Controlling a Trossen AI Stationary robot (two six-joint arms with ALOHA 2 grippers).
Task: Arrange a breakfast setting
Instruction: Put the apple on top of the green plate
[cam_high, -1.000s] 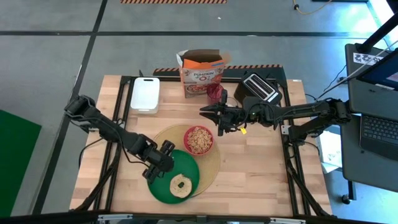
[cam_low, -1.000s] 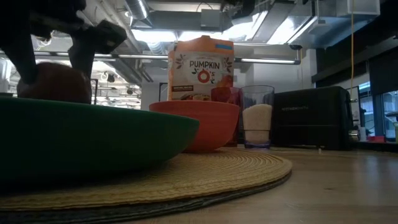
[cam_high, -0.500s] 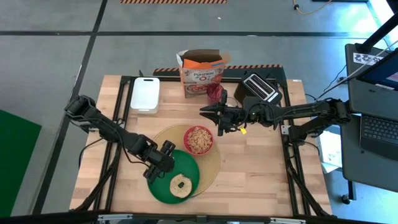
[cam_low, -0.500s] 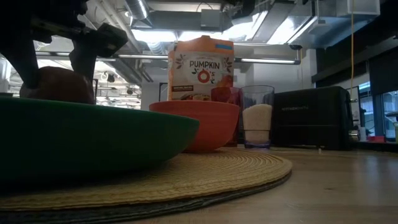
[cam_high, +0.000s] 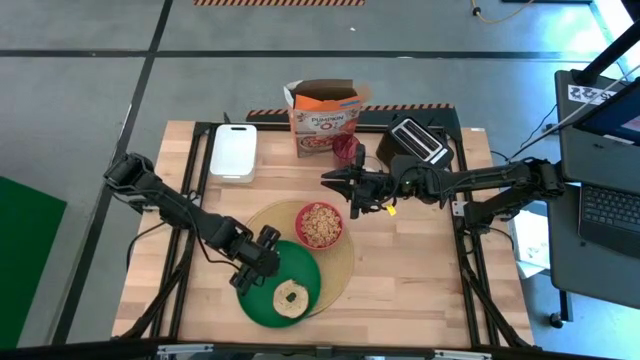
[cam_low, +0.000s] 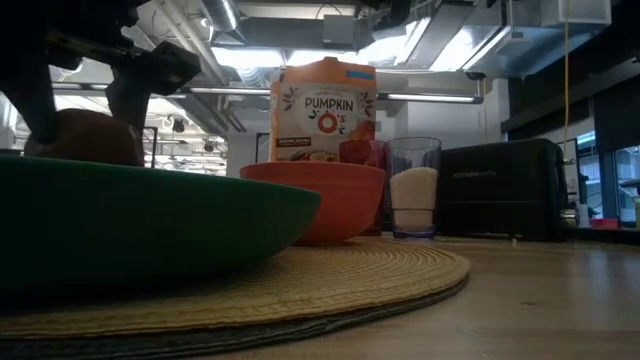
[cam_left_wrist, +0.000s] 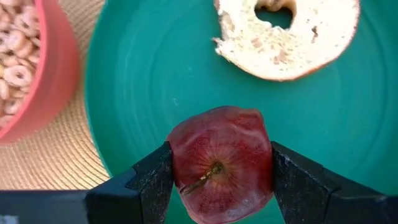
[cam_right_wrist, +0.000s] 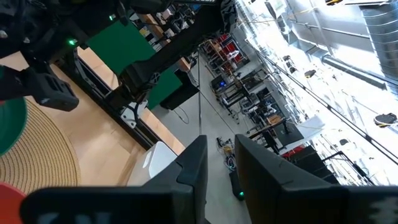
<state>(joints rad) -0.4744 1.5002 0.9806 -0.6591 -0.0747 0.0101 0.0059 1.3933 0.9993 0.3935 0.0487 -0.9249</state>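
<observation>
Left claw (cam_left_wrist: 219, 180) barely shifted, gripping apple (cam_left_wrist: 219, 163).

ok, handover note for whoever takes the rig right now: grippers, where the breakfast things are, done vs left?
Left gripper: shut on the apple, over the near-left part of the green plate.
Right gripper: raised above the table behind the bowl, near the toaster; whether it holds anything is unclear.
Placemat: carries the plate and the red bowl, which has cereal in it.
Bagel: on the plate.
Done: mat, plate, bowl, bagel.
Left: release the apple. No spoon visible.
</observation>
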